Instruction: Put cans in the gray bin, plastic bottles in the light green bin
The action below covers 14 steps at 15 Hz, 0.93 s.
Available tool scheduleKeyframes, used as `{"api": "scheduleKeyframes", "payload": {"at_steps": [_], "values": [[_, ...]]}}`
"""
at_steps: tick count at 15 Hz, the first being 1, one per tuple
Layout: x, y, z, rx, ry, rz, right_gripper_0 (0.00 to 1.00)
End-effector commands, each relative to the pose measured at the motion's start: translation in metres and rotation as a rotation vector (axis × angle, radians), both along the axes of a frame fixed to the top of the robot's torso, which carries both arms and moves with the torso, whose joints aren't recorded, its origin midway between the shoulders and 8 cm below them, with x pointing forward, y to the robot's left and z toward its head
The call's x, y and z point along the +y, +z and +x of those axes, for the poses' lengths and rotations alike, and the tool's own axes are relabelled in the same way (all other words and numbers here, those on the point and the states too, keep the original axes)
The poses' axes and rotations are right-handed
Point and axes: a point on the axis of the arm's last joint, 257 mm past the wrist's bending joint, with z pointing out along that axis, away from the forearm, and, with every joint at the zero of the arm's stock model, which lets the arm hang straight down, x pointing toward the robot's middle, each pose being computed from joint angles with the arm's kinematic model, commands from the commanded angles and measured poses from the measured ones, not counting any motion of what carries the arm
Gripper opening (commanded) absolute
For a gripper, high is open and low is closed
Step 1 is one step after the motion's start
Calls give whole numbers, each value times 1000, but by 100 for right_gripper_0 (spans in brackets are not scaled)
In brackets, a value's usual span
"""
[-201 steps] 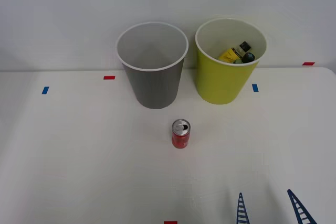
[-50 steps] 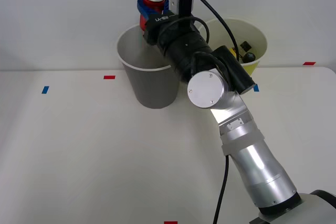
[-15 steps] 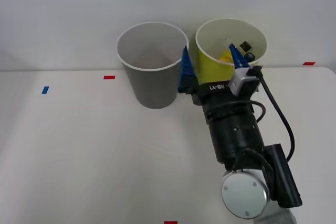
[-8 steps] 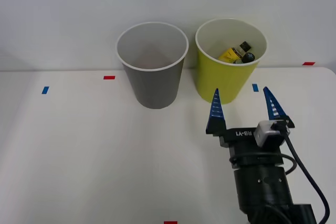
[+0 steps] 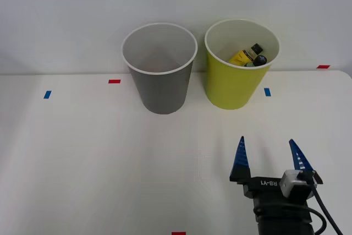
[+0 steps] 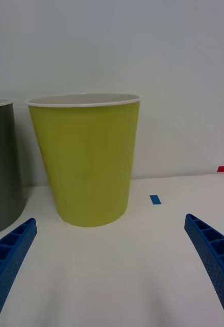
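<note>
Front view: the right pincer (image 5: 269, 158) is held well above the white bench (image 5: 82, 158), near the robot, well apart from both bins
Pincer state: wide open, nothing between its blue ribbed fingers (image 5: 240, 158)
Gray bin (image 5: 160, 75): upright at the back of the bench, white rim and white inside; from this angle its bottom is hidden, so I cannot tell what lies in it
Light green bin (image 5: 237, 78): upright just beside the gray one, on its right, not touching
Plastic bottles (image 5: 246, 56): already inside the light green bin, leaning against its far wall, one with a yellow label and black cap, a dark-capped one next to it
Wrist view: the light green bin (image 6: 86, 158) stands straight ahead between the spread fingers (image 6: 9, 255), the gray bin (image 6: 2, 163) at the edge
Markers: small red (image 5: 114, 81) and blue tape pieces (image 5: 267, 92) on the bench
Handling, bottles: likely light and thin-walled, smooth and a bit slippery, apt to dent under a hard squeeze; best taken across the labelled body, mid-height, rather than by the cap
Handling, bins: likely light, stiff plastic, tall and tapered, so a knock near the rim could tip them; approach from above
Task stage: sorting appears done or close to it, as no loose item lies on the bench
</note>
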Motion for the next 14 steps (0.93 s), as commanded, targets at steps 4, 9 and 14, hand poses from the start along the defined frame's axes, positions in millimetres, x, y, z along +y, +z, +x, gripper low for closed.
{"api": "scheduleKeyframes", "payload": {"at_steps": [4, 9, 14], "values": [[-6, -23, -18, 40, 52, 79, 100], [-10, -57, -29, -32, 28, 170, 100], [-25, -72, -48, -24, 70, 203, 100]]}}
